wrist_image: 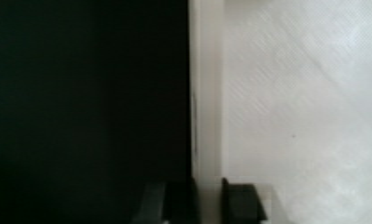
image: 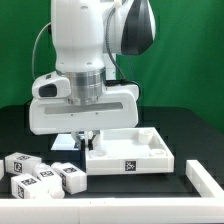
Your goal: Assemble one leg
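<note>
Several legs, small white blocks with black-and-white tags, lie in a cluster at the exterior view's lower left; one is the leg (image: 70, 176). None is held. My gripper (image: 89, 136) reaches down onto the left wall of the large flat white tray-like panel (image: 150, 157). In the wrist view my gripper (wrist_image: 204, 202) straddles the panel's thin upright wall (wrist_image: 204, 100), with one dark finger (wrist_image: 167, 203) on the black table side and the other on the white panel side. The jaws look shut on that wall.
A white bar-like piece (image: 206, 176) lies at the exterior view's lower right, close to the panel. A small white piece (image: 64, 144) sits behind the gripper. The table (image: 30, 125) is black, with a green backdrop behind.
</note>
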Robot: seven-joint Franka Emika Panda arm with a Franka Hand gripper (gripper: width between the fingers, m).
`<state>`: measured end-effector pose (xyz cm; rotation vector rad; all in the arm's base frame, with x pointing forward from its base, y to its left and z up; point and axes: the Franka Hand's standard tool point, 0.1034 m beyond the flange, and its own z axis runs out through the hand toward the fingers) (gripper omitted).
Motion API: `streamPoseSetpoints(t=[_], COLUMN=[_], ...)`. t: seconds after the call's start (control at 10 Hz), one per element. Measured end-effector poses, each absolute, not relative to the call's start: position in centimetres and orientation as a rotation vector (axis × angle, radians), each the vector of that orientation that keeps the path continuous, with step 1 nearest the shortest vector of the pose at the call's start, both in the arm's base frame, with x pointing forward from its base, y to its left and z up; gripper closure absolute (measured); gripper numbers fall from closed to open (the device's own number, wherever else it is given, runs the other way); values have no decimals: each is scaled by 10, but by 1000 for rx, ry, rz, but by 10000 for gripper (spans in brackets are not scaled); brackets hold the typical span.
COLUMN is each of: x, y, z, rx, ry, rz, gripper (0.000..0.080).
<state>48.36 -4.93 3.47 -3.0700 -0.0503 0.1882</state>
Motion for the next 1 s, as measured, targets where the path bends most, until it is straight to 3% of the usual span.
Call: streamPoseSetpoints(t=[0.5, 1.0], x=[482, 561], y=[-46, -25], z=[28, 26], rx=[-3069, -3070], ry=[-9, -85], rz=[217, 109], gripper=[747, 747])
